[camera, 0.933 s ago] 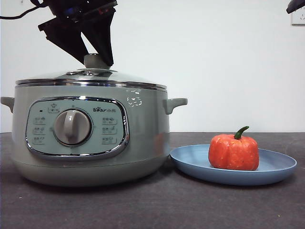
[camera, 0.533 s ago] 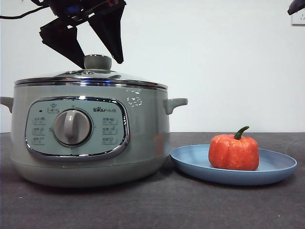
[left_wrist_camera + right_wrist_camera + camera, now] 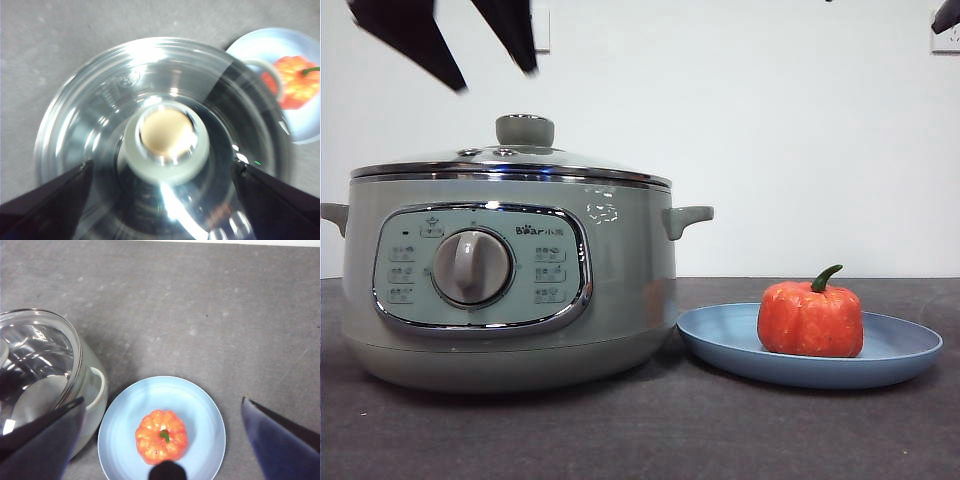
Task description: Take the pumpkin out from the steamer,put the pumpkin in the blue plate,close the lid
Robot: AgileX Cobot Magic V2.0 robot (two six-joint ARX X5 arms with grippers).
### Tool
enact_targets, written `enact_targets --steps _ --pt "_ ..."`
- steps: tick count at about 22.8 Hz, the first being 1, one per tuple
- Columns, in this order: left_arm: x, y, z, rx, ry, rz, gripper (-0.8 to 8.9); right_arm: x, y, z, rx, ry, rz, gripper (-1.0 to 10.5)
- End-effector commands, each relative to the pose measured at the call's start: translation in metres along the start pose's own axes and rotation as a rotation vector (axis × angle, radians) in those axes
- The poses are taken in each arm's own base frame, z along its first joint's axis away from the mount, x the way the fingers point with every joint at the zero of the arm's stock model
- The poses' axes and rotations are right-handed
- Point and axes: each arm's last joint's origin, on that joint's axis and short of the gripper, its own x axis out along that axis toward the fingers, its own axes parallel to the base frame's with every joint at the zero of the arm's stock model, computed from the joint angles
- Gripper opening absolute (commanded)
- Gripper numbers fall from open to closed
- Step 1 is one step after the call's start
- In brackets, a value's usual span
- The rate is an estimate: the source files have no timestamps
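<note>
Front view shows the left gripper (image 3: 485, 65) spread wide and empty, the lid (image 3: 510, 165) seated on the steamer (image 3: 620, 290) straight below its fingertips. The right gripper (image 3: 160, 440) hangs open above the pumpkin (image 3: 161, 436), which sits on the blue plate (image 3: 200, 405); judging by this, nothing remains to grasp.

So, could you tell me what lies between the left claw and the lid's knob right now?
Nothing: in the front view the open left claw hangs above the knob of the lid with only bare air between them.
</note>
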Motion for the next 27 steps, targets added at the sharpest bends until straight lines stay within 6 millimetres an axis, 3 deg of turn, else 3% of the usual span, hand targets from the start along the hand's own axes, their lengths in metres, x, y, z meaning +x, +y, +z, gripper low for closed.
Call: enact_targets --steps 1,3,5,8,13,15,19,27 --pt "-0.023 -0.001 -0.004 0.010 -0.051 -0.002 2.97 -0.004 -0.001 -0.001 -0.026 -0.013 0.000 3.0" --pt "-0.051 -0.001 -0.011 0.040 -0.119 0.002 -0.08 -0.012 -0.002 -0.001 -0.036 -0.040 0.003 1.0" --pt "-0.072 -0.001 -0.018 0.060 -0.176 0.010 -0.08 -0.021 -0.004 -0.005 -0.032 -0.077 0.001 -0.1" --pt "-0.084 -0.001 -0.037 0.064 -0.257 0.057 -0.08 -0.026 -0.009 -0.022 -0.023 -0.178 -0.031 -0.1" --pt "-0.048 -0.002 -0.112 0.026 -0.349 0.073 -0.08 -0.033 -0.015 -0.067 0.017 -0.362 0.025 -0.1" --pt "-0.041 -0.002 -0.128 0.003 -0.381 0.078 -0.08 -0.033 -0.016 -0.074 0.051 -0.356 0.032 -0.1" --pt "-0.040 -0.002 -0.139 -0.016 -0.363 0.081 -0.04 -0.033 -0.018 -0.076 0.103 -0.341 -0.034 0.0" --pt "-0.037 -0.002 -0.141 -0.015 -0.333 0.083 -0.04 -0.031 -0.019 -0.081 0.094 -0.293 -0.064 0.0"
